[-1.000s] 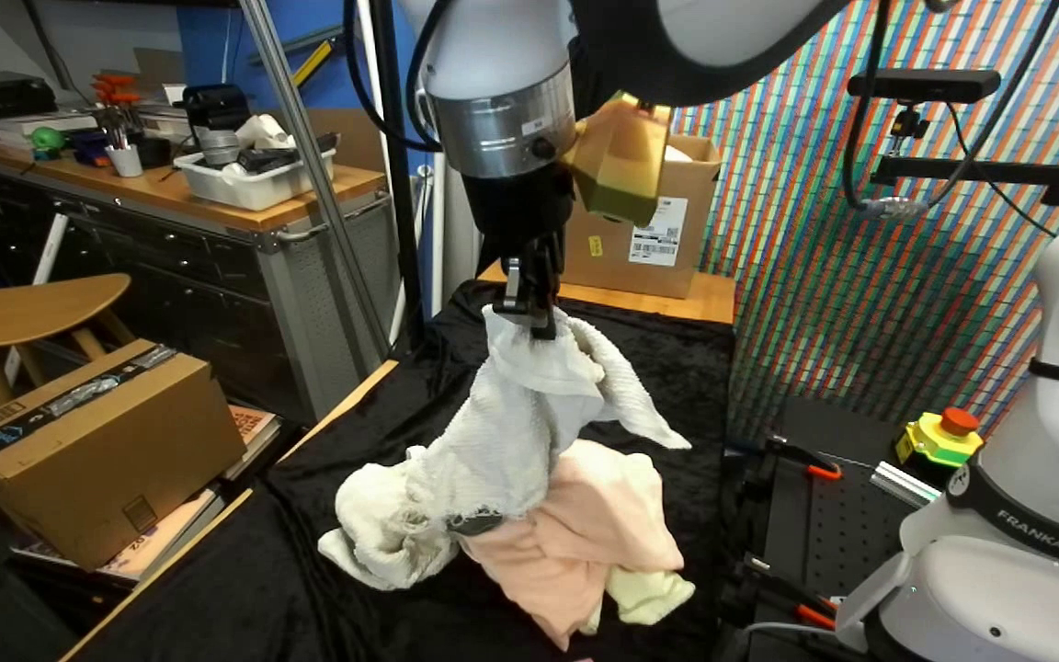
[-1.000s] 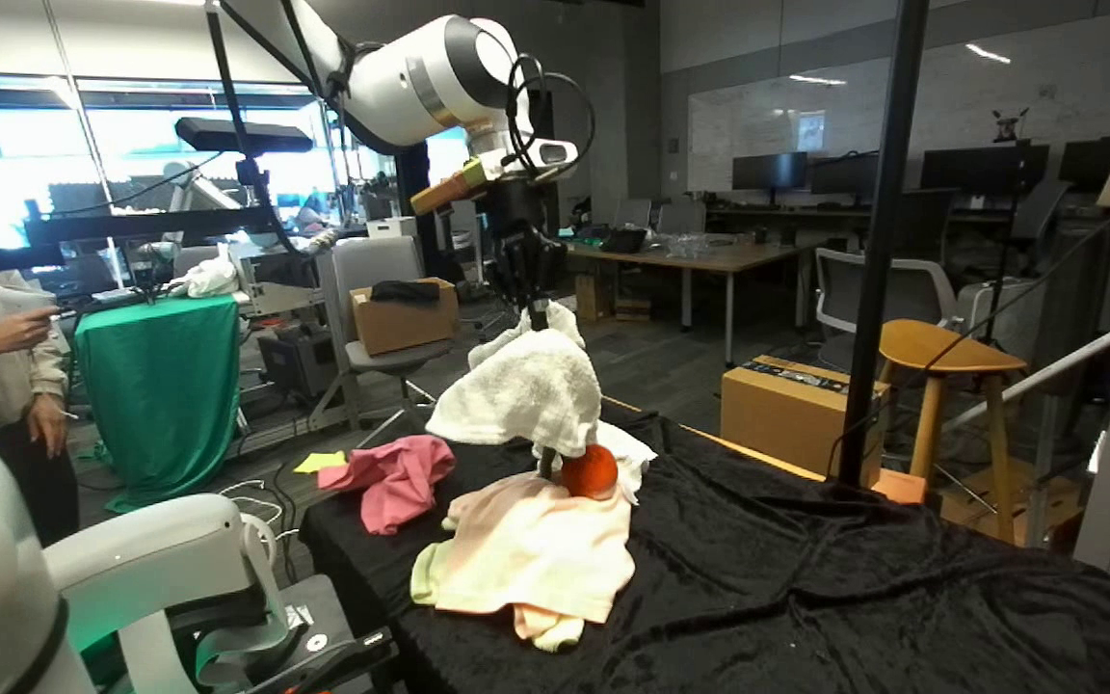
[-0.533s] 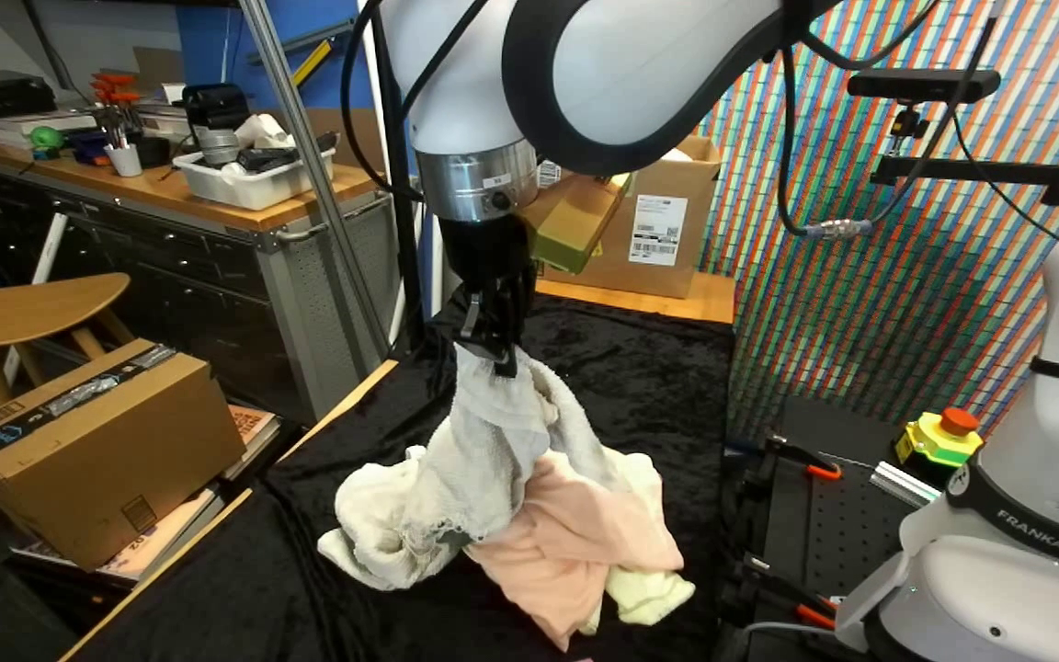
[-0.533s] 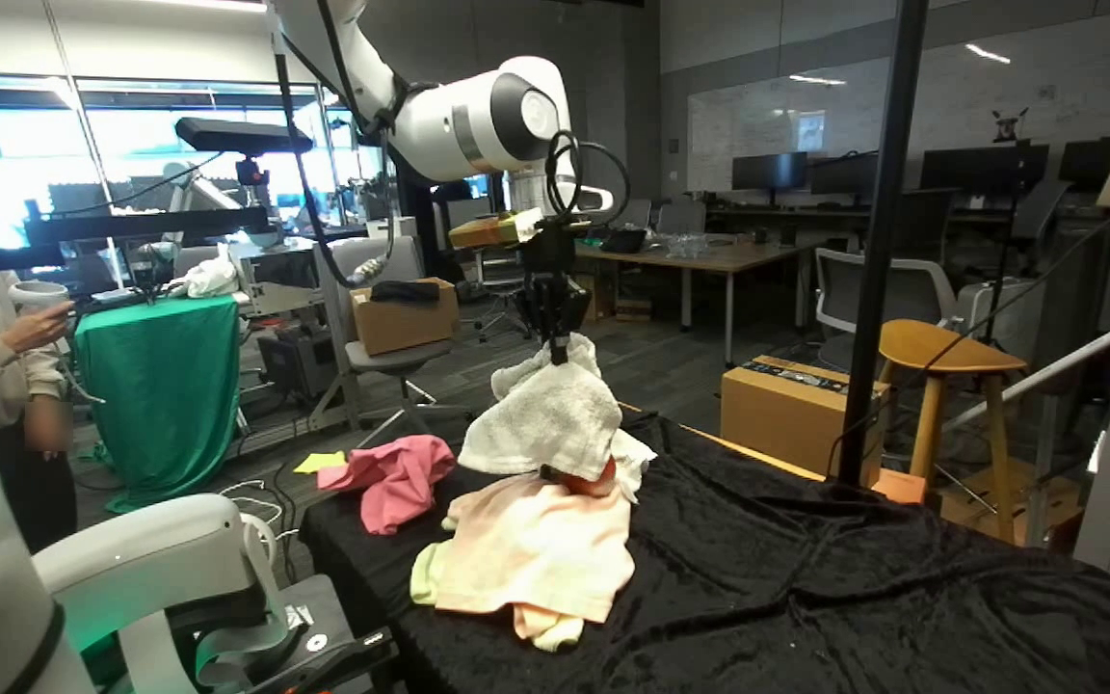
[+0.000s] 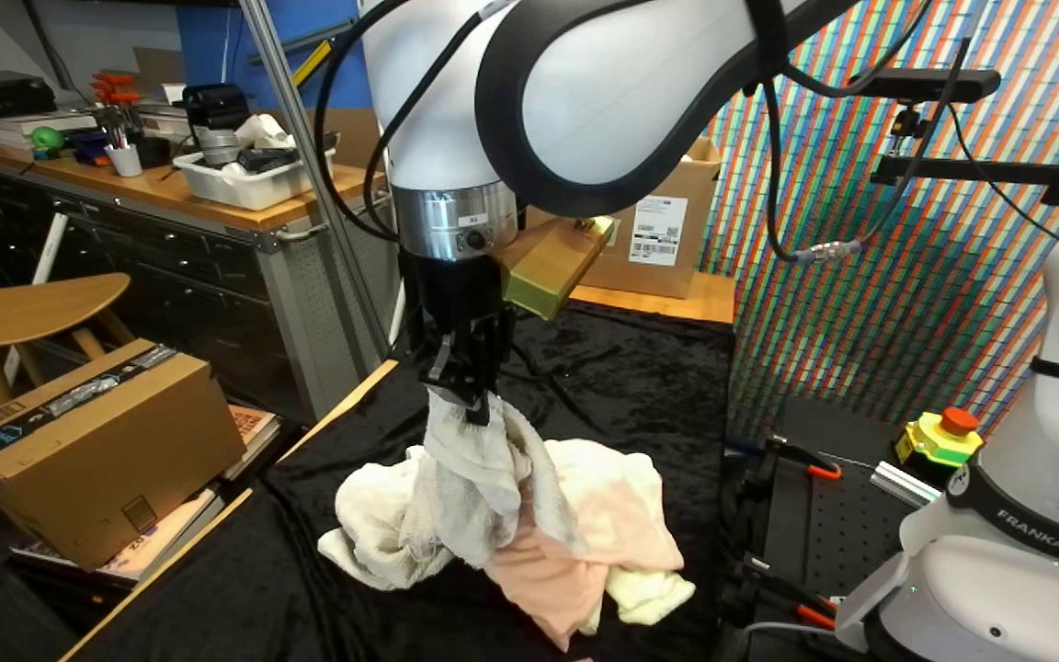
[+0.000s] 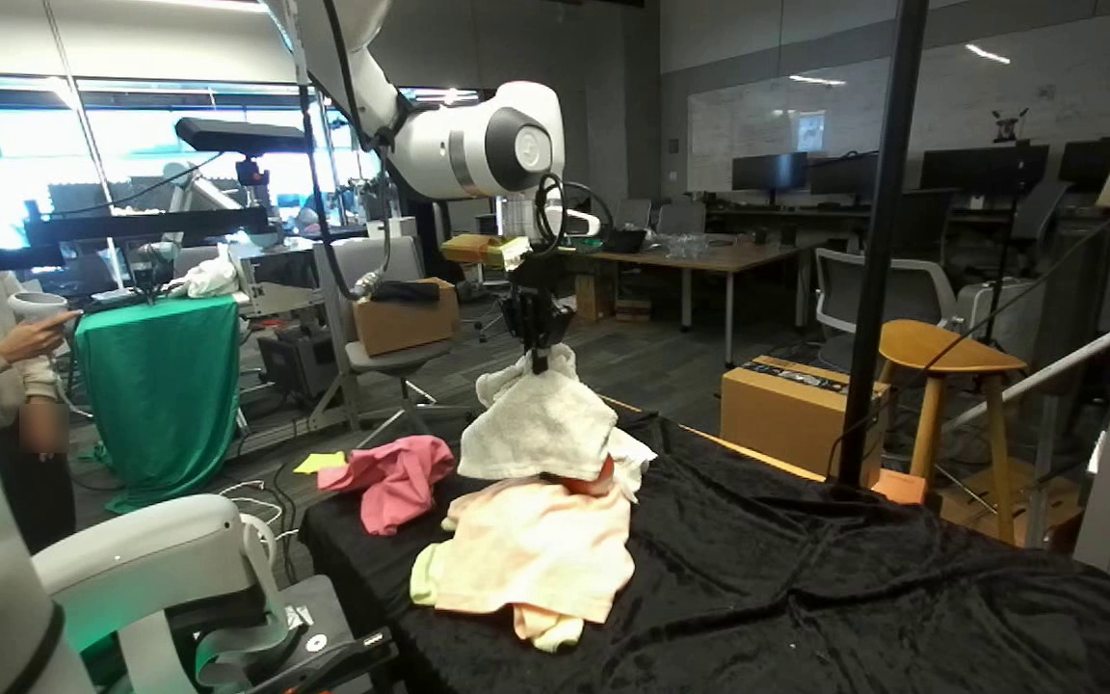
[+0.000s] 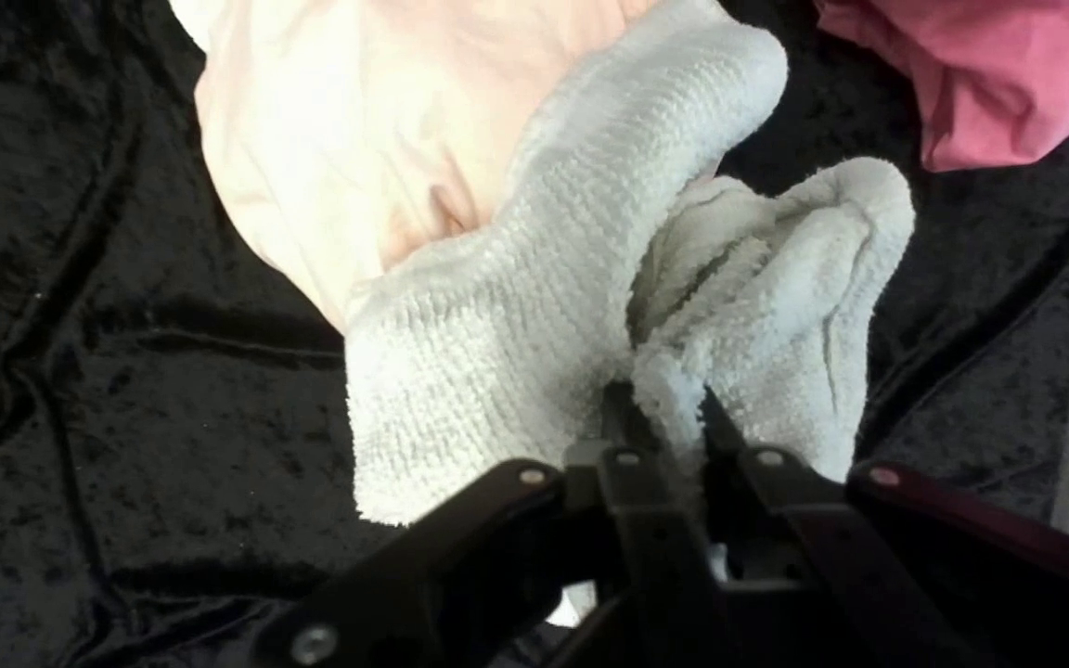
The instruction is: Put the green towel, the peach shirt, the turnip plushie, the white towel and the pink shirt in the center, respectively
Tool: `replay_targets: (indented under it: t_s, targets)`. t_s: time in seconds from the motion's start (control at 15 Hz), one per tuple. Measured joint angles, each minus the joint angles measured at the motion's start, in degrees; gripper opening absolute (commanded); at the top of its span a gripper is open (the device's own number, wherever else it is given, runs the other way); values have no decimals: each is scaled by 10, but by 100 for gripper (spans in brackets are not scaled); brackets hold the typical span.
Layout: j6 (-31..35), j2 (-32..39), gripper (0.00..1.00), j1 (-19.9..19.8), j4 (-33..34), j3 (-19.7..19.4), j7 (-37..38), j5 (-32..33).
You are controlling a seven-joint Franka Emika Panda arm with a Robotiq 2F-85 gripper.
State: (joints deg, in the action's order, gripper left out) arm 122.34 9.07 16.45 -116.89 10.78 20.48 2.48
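My gripper (image 5: 467, 409) is shut on the white towel (image 5: 470, 487), pinching a fold of it between both fingertips, as the wrist view shows (image 7: 667, 408). The raised part of the towel (image 6: 538, 424) hangs down over the peach shirt (image 6: 531, 549), while its far end rests on the table. Only a red sliver of the turnip plushie (image 6: 596, 479) peeks out beneath it. From under the peach shirt pokes the pale yellow-green edge of the green towel (image 5: 649, 593). Off to one side, the pink shirt (image 6: 399, 487) lies crumpled at the table edge, also in the wrist view (image 7: 1008, 74).
Black velvet cloth (image 6: 806, 578) covers the table. A small yellow piece (image 6: 322, 463) sits beyond the pink shirt. A black upright pole (image 6: 883, 241) stands by the table's far side. A cardboard box (image 5: 621, 230) stands at the table's end. A person's hand (image 6: 35, 337) shows at the far left.
My gripper has come down with the white towel, shifting leftward in an exterior view. The towel now drapes lower over the peach shirt and hides most of the turnip plushie, which showed clearly before.
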Motion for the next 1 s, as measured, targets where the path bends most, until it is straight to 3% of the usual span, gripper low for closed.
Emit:
replay_targets:
  t_s: [0.53, 1.0]
  targets:
    - [-9, 0, 99, -5, 0, 0, -4, -1]
    - [-73, -34, 100, -23, -2, -1, -47, -20]
